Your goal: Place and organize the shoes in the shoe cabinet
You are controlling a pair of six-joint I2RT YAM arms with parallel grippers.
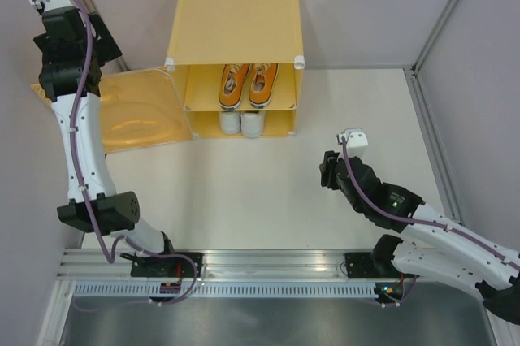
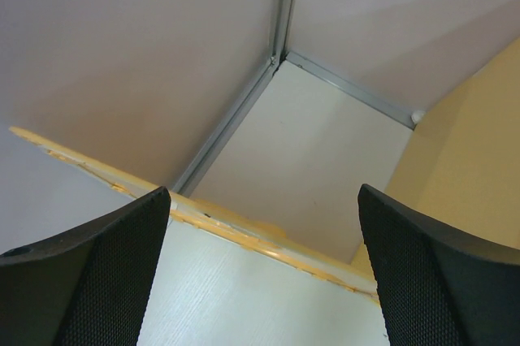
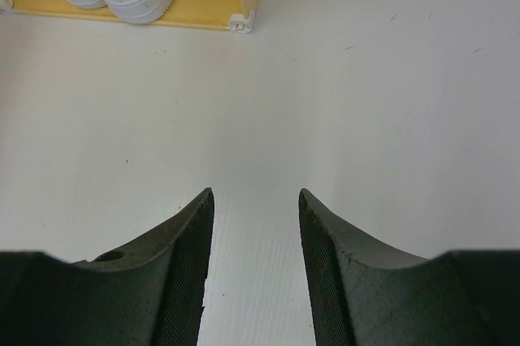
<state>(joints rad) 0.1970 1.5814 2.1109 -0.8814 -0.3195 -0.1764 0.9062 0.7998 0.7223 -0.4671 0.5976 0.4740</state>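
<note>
The shoe cabinet (image 1: 236,21) stands at the far side of the table (image 1: 244,208) with its open front facing the arms. All four shoes are inside it. The orange pair (image 1: 249,84) sits side by side on the inner shelf. The white pair (image 1: 241,123) sits directly below them on the cabinet floor, rounded toes at the front lip. The door (image 1: 142,114) is swung wide open to the cabinet's left, its embossed face showing from above. The left gripper (image 2: 264,192) hangs over the door's outer edge, at the end farthest from the cabinet. Its fingers (image 2: 106,273) are spread wide, with that yellow rim running across the gap from one to the other, and from the wrist view neither seems to touch it. Nothing is pinched between them. The right gripper (image 1: 329,169) hovers over bare table in front of the cabinet and off to its right, well apart from it and pointing towards its lower right corner connector (image 3: 240,23). Its jaws stand partly apart, with only white tabletop visible in the gap, so it holds nothing.
</note>
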